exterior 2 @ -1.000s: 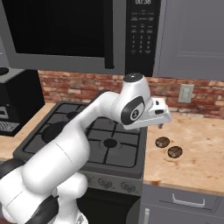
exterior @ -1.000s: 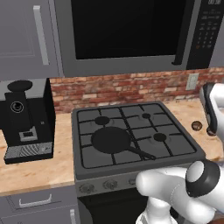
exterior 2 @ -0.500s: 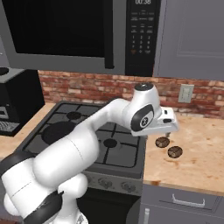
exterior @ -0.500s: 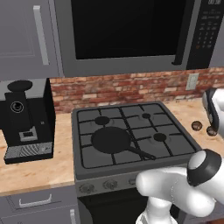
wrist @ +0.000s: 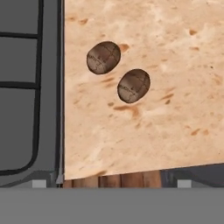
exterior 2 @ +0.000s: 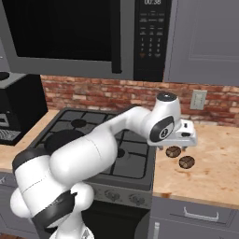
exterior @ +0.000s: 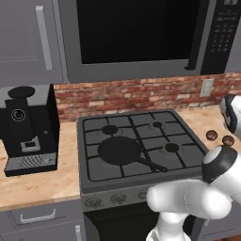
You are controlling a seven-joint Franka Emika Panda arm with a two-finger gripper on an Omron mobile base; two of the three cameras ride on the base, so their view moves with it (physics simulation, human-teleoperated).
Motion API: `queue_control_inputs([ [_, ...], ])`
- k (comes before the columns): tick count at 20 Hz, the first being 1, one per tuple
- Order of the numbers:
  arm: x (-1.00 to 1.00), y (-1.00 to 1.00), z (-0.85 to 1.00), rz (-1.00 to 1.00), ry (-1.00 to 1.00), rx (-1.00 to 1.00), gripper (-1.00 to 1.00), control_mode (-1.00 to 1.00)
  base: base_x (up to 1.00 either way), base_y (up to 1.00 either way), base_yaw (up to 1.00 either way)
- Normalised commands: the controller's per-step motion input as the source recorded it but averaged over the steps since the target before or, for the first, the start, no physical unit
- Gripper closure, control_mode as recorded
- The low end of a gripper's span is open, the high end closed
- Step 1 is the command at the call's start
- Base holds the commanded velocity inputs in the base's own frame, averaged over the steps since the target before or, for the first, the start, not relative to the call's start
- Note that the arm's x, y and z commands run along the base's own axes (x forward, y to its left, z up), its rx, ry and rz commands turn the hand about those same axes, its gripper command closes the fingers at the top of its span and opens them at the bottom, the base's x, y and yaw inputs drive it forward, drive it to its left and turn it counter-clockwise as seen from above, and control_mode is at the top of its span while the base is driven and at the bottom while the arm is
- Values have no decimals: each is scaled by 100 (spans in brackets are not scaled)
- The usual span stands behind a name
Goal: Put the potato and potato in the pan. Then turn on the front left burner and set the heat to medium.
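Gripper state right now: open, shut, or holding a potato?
Gripper: cannot tell whether open or shut. It holds nothing; both potatoes lie on the counter below it.

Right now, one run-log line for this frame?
phase: approach | gripper: above potatoes, state unclear | potatoes: on counter, right of stove | pan: front left burner, empty

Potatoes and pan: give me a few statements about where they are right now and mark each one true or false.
1. Both potatoes lie on the counter. True.
2. The pan holds one potato. False: the pan holds nothing.
3. The pan sits on the stove's front left burner. True.
4. The potatoes lie left of the stove. False: they lie to its right.
5. A coffee machine stands left of the stove. True.
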Motion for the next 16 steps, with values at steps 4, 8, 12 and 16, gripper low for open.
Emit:
queue_control_inputs([
  [4, 35, -4, -10, -14, 0, 1, -100, -100, 0, 0, 0],
  [8, 33, -1, -7, -13, 2, 0, -100, -100, 0, 0, 0],
  [12, 23, 0, -17, -8, 1, 0, -100, -100, 0, 0, 0],
  [16, 14, 0, -41, -7, 0, 0, -100, -100, 0, 0, 0],
])
